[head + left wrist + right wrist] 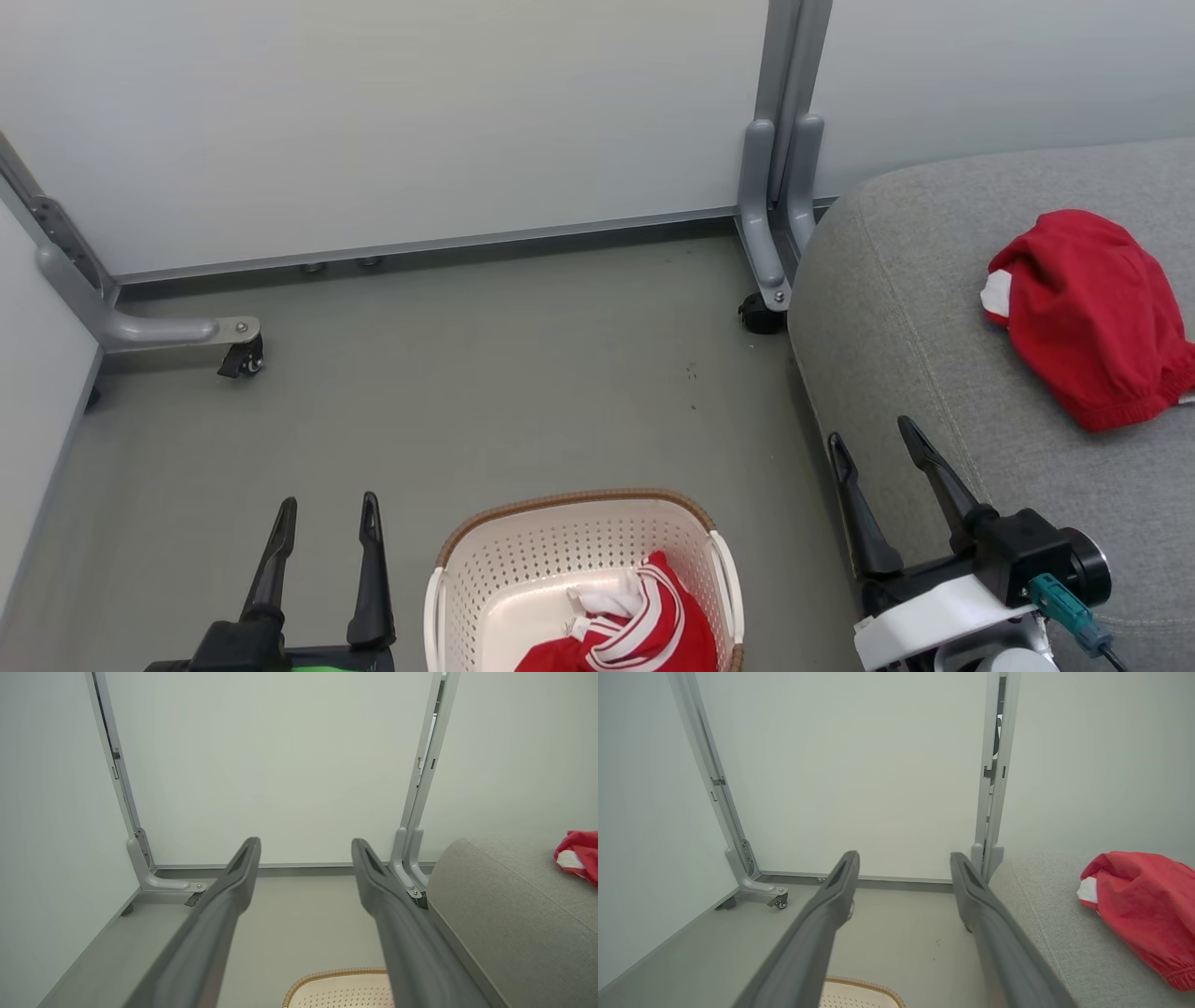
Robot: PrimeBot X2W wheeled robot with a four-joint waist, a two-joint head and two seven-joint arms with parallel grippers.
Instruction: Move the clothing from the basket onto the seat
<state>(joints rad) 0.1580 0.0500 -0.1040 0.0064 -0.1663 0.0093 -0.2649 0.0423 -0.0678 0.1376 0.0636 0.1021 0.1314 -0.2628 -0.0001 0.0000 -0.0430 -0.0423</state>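
Two claws, left claw [330, 501] and right claw [870, 430], both spread wide and empty. One red garment [1088, 313] lies on the grey seat [896, 308]; one striped garment [653, 625] sits in the single basket [560, 499].

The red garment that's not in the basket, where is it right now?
The red garment lies crumpled on the grey seat at the right of the head view, up and right of the right gripper, apart from it.

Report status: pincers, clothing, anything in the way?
Left pincer open, empty, left of basket. Right pincer open, empty, by seat edge. One red garment on seat; striped red garment in basket. No obstruction seen around basket.
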